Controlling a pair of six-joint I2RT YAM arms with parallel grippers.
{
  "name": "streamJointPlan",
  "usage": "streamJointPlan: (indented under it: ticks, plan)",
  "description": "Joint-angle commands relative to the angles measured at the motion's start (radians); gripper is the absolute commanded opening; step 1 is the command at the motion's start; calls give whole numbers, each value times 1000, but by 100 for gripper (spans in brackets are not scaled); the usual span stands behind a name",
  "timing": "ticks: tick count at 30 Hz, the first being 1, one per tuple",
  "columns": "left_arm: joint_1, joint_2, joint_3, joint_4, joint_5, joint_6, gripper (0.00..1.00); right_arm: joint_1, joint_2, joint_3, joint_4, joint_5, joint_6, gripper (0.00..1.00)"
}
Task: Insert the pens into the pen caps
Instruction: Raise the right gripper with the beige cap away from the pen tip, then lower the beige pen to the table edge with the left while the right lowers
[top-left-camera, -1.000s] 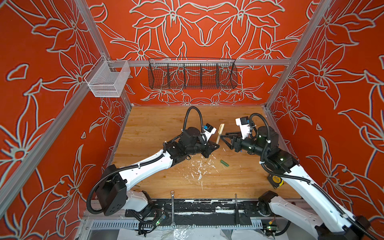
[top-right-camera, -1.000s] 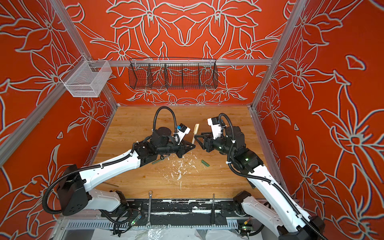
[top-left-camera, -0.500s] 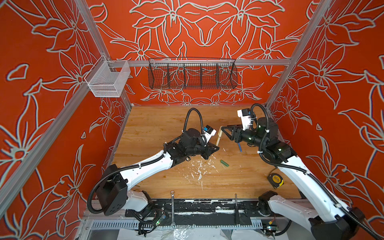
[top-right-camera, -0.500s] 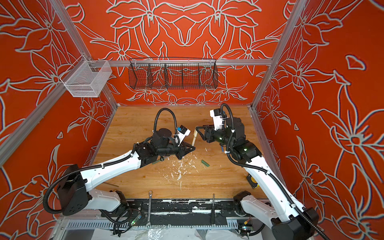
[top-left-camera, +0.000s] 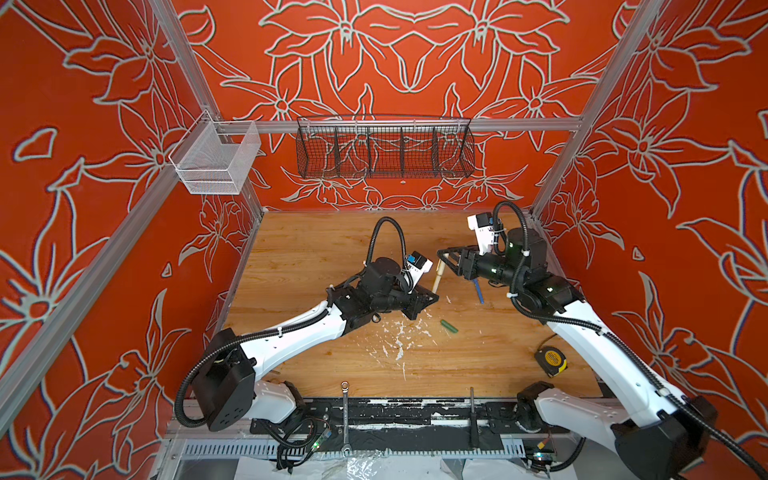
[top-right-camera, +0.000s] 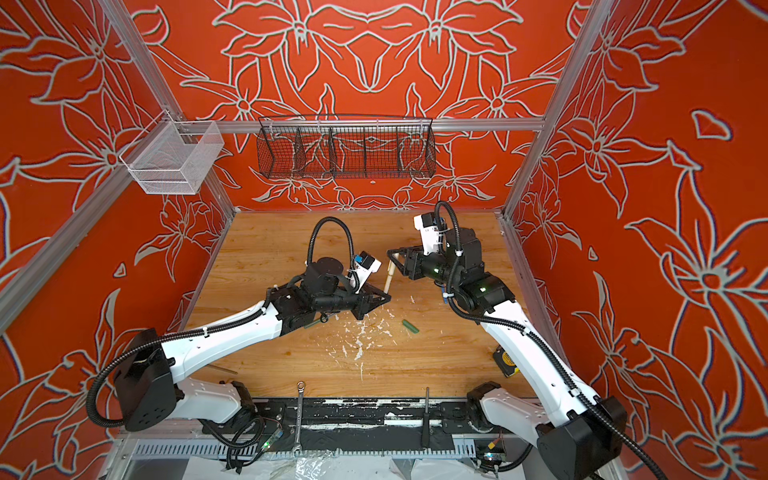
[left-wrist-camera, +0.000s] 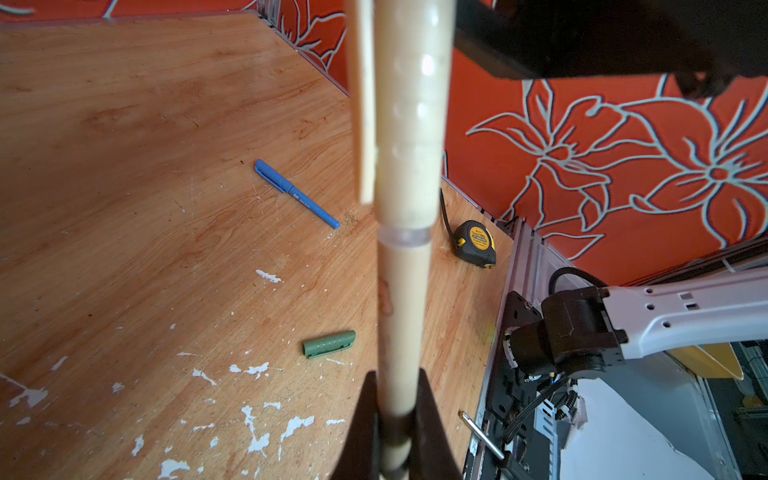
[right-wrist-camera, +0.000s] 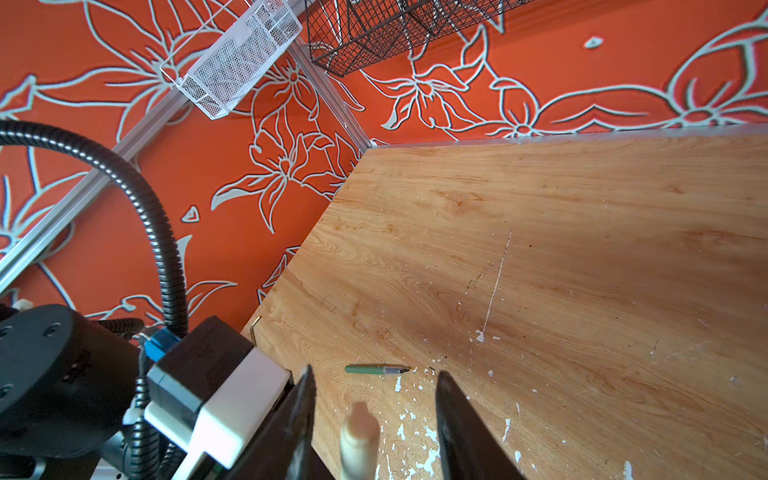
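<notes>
The left gripper (left-wrist-camera: 397, 415) clenched one end of the tan pen (left-wrist-camera: 401, 324) — the tan cap (left-wrist-camera: 409, 104) sat on the other, between the right gripper's (right-wrist-camera: 376, 372) spread jaws (neither touching it). The green cap (left-wrist-camera: 329, 343) and green pen (right-wrist-camera: 376, 369) lay apart on the table (left-wrist-camera: 124, 124).

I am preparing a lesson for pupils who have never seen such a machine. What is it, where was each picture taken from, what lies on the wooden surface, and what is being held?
It is a robot with two jointed arms, each ending in a two-fingered gripper. Two pictures look down on the whole scene from above. The other two come from cameras on the arms' wrists.

The left gripper is shut on a tan pen with its tan cap on. The right gripper stands open around the cap end.

On the wooden table lie a capped blue pen, a loose green cap, an uncapped green pen and a yellow tape measure.
</notes>
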Motion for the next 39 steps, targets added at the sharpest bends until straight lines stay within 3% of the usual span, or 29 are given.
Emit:
streamJointPlan:
  ticks: [1,10,15,19,29,39]
  plan:
    - [6,-16,-10,31,18,0,0,-6,12,31,47,-38,18,42]
    - [6,-10,7,24,13,7,0,-5,30,23,66,-65,32,20]
    - [8,-1,50,-21,-75,-15,0,-5,30,5,72,-69,36,0]
    - [32,20,113,-42,-112,-33,0,-5,32,-20,70,-57,44,0]
    - [147,155,226,63,-11,-59,0,-3,53,-138,110,-78,143,0]
    - [267,344,345,260,107,-237,0,11,-16,-339,263,10,277,0]
